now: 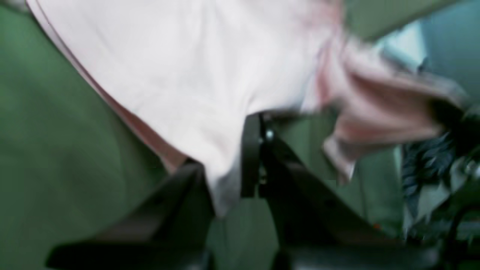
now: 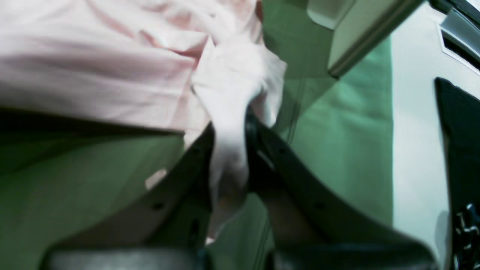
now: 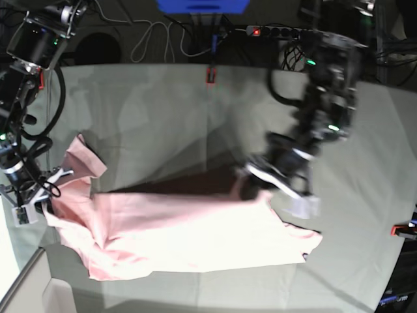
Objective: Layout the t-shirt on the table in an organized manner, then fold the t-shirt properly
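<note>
Biggest thing on my screen is the surface [image 3: 163, 104], covered in pale grey-green creased cloth that fills most of the base view, with a red clamp [image 3: 210, 74] at its 12 o'clock edge and another red clamp [image 3: 402, 229] out at 3 o'clock. The t-shirt [image 3: 189, 235] sits toward 6 o'clock, stretched across from 9 to about 4 o'clock, plain pink side showing, no lettering that I can make out. It's not flat: the upper edge is lifted and throws a dark shadow on the cloth behind it, and the end at 9 o'clock is bunched up.

My left tool [image 1: 232, 176] is clamped down on the t-shirt's upper edge; in the wrist view a fold of pink fabric runs right between the two black fingers [image 1: 250, 157]. That view is pretty blurry though.

My right tool [image 2: 228, 150], at 9 o'clock in the base view, is closed on the bunched end, a white-pink wad pinched between its fingers [image 2: 262, 150] and hanging out below them.
</note>
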Controlling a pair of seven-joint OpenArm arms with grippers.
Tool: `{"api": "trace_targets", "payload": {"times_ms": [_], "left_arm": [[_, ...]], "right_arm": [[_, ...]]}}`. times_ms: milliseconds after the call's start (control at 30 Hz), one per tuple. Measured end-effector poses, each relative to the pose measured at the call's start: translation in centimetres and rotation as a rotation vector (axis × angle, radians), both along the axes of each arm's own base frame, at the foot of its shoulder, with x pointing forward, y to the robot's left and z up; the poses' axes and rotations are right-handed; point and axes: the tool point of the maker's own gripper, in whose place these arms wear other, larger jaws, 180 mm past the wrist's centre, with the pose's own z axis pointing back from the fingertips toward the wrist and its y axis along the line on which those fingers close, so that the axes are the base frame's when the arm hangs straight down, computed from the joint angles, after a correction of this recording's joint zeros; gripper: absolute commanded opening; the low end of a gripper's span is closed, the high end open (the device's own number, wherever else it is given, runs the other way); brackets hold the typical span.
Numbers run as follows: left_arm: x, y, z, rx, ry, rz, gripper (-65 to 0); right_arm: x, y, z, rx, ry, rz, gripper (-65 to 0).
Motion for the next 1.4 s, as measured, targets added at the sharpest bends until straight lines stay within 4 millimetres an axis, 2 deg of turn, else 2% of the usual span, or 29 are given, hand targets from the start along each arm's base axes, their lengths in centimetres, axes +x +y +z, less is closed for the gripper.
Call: {"api": "trace_targets", "payload": {"times_ms": [100,167,267,333,433,500,567,667,733,767,833,900,933,967,1033,1100,1133,1200,1233,1300,1367,1400], "left_arm": [[1.6,3.4,1.1,0.017,-0.02,0.042,-64.8],[2.9,4.6,1.4,0.026,-0.024,0.053,-64.8],[4.5,5.1,1.6,0.047,-0.01,0.042,-64.8],[6.1,5.3,2.4,0.042,-0.026,0.042,-64.8],[10.2,6.6,3.9,0.05,-0.033,0.078,-64.8],[13.8,6.6,6.5,0.058,-0.069,0.082,-64.8],[18.0,6.6,10.3,0.078,-0.117,0.085,-64.8],[23.0,6.6,15.7,0.094,-0.16,0.116,-64.8],[25.5,6.4,19.4,0.074,-0.198,0.152,-64.8],[26.4,5.9,21.7,0.061,-0.225,0.154,-64.8],[27.7,4.9,25.0,0.038,-0.252,0.153,-64.8],[28.4,3.9,29.1,0.019,-0.329,0.152,-64.8],[28.4,3.2,30.2,0.004,-0.375,0.128,-64.8],[28.3,2.4,30.4,0.0,-0.392,0.102,-64.8],[28.0,1.4,28.5,0.007,-0.345,0.061,-64.8],[27.9,1.6,26.1,0.013,-0.299,0.062,-64.8],[27.7,1.9,25.5,0.027,-0.283,0.062,-64.8],[27.3,3.4,27.3,0.049,-0.332,0.061,-64.8],[27.2,4.7,29.0,0.055,-0.375,0.078,-64.8],[26.8,7.9,33.5,0.073,-0.491,0.133,-64.8],[25.6,9.9,37.5,0.062,-0.591,0.159,-64.8],[25.1,10.4,38.4,0.053,-0.616,0.157,-64.8]], "right_arm": [[-0.6,0.4,0.5,-0.026,-0.014,0.019,-65.0],[-0.6,1.5,0.5,-0.04,-0.002,0.049,-65.0],[0.3,3.1,2.1,-0.038,-0.058,0.093,-65.0],[0.9,2.8,3.1,-0.046,-0.083,0.087,-65.0],[3.2,2.5,4.1,-0.038,-0.097,0.084,-65.0],[5.5,2.4,5.4,-0.045,-0.108,0.101,-65.0],[8.4,2.1,8.2,-0.035,-0.171,0.111,-65.0],[11.7,1.0,12.0,-0.076,-0.213,0.104,-65.0],[13.3,0.0,14.3,-0.115,-0.23,0.075,-65.0],[13.9,-0.5,15.7,-0.133,-0.242,0.056,-65.0],[14.7,-0.9,18.5,-0.147,-0.291,0.043,-65.0],[15.4,-1.2,22.1,-0.155,-0.363,0.033,-65.0],[15.6,-1.2,23.4,-0.159,-0.386,0.031,-65.0],[15.7,-1.4,24.6,-0.166,-0.406,0.023,-65.0],[15.5,-1.5,26.8,-0.198,-0.449,0.012,-65.0],[14.6,-1.4,28.9,-0.24,-0.501,-0.003,-65.0],[14.1,-1.2,29.6,-0.256,-0.523,-0.004,-65.0],[12.5,-0.9,30.8,-0.27,-0.586,-0.009,-65.0],[11.8,-1.0,31.1,-0.255,-0.618,-0.015,-65.0],[10.9,-2.2,29.9,-0.246,-0.59,-0.077,-65.0],[10.4,-3.2,27.1,-0.216,-0.529,-0.112,-65.0],[10.2,-3.0,25.5,-0.195,-0.504,-0.114,-65.0]]}}
